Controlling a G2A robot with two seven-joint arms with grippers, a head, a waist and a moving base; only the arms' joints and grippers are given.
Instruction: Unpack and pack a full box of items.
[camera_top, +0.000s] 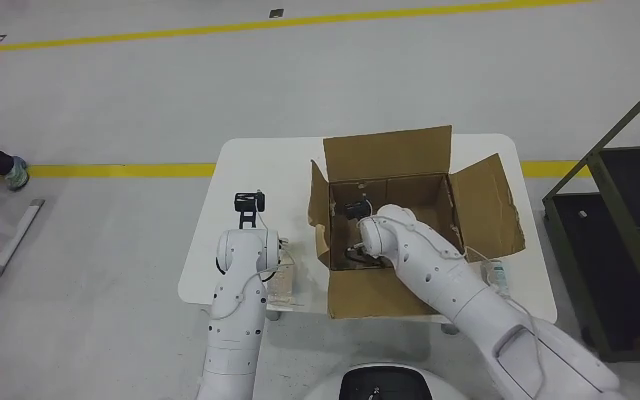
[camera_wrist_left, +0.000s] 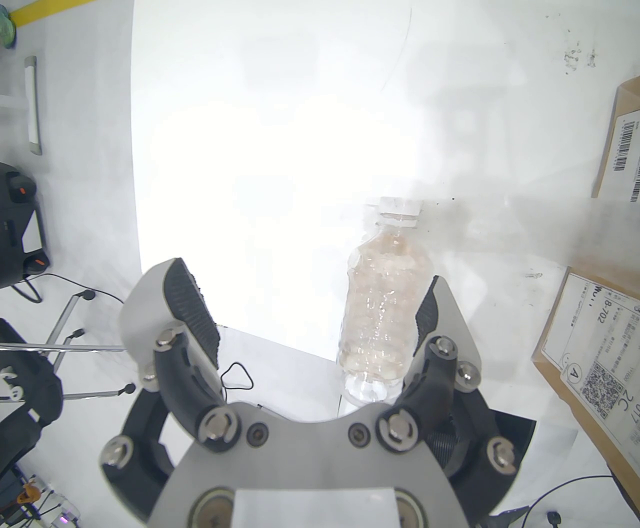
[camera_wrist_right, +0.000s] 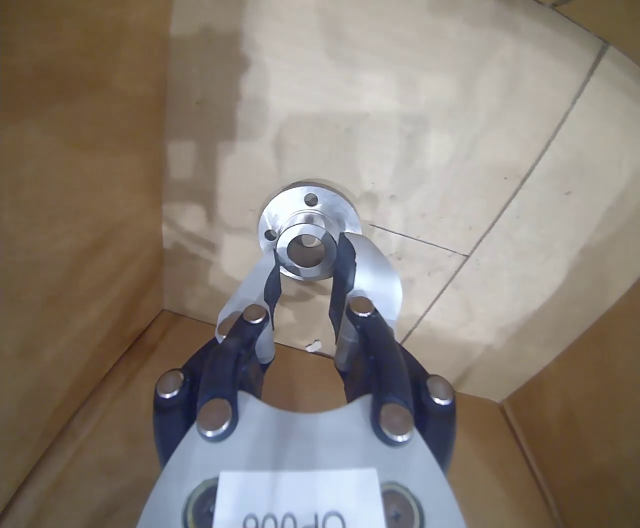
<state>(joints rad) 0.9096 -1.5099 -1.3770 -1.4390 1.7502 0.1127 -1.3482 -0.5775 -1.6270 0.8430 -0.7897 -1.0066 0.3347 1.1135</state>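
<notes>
White bench (camera_top: 250, 170) carries the open box (camera_top: 390, 155). Inside it, right jaws clench the metal flange (camera_wrist_right: 330, 210) by its hub. Probably best to lift straight up, clear of the walls. Left jaws are released, beside the bottle (camera_wrist_left: 382, 310) at the bench's near edge.

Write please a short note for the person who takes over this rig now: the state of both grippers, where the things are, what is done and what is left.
Left gripper: jaws open, holding nothing, above the table. The clear bottle lies on the table beside one jaw.
Right gripper: inside the open cardboard box, jaws shut on the hub of a metal flange. I cannot tell whether the flange is off the box floor.
Done: the bottle is out, on the table near the box.
Left: take the flange out, check the part of the box hidden under the arm, then pack everything back.
</notes>
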